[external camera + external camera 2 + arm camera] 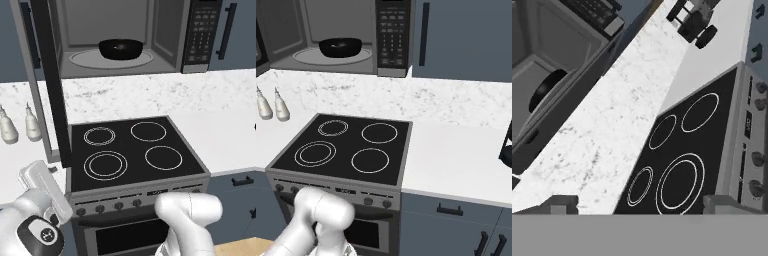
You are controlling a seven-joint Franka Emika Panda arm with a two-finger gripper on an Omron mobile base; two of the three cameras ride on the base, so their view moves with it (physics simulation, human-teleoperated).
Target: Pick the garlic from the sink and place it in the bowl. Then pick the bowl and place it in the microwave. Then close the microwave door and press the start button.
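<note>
Left base view: glossy black round bowl [121, 49] sits on the large dark grey microwave's [170, 35] turntable, door [47, 75] open. White two-finger claw [641, 204] is well apart from it, fingers spread wide, holding nothing, left of the black glass cooktop [687, 150].

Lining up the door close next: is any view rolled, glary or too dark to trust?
Left base view: even light, sharp; the bowl in the microwave carries a small glint. Right base view: just as even, no glare on the stove. Hand view: rolled hard, so the counter runs diagonally; no blur.
</note>
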